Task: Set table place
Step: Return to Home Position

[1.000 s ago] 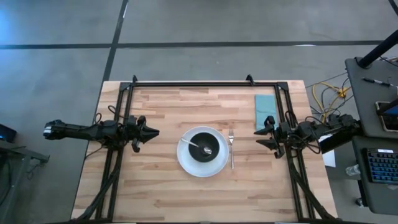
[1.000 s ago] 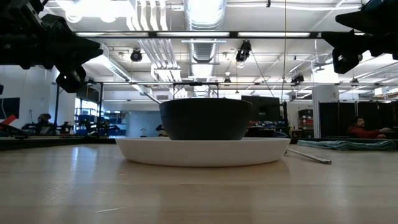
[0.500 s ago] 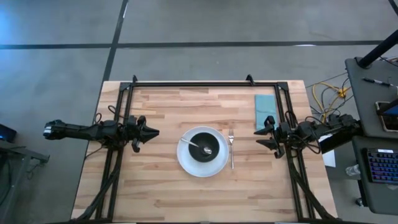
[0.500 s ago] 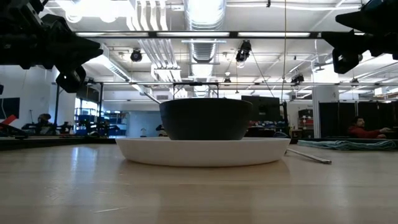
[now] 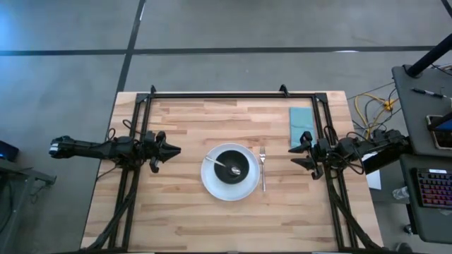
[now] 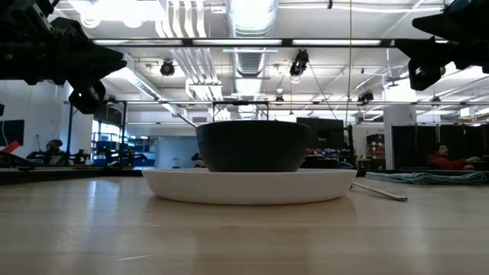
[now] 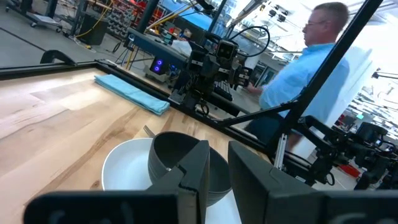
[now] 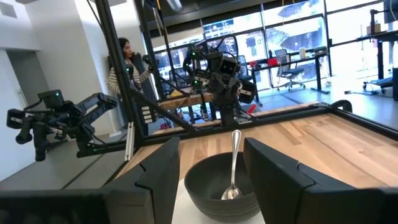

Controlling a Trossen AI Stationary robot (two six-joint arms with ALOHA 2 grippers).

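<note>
Spoon (image 5: 227, 168) bowl end behind black bowl (image 6: 253, 145) wall, low view.

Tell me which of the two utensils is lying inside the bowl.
The spoon: it rests in the black bowl on the plate. The fork lies on the table beside the plate.

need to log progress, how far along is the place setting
Mostly done: the black bowl sits on the white plate, the spoon rests in the bowl, and the fork lies just right of the plate. Nothing is in hand: the left end effector and right end effector hover open either side. The teal napkin lies apart, near the far right corner.
</note>
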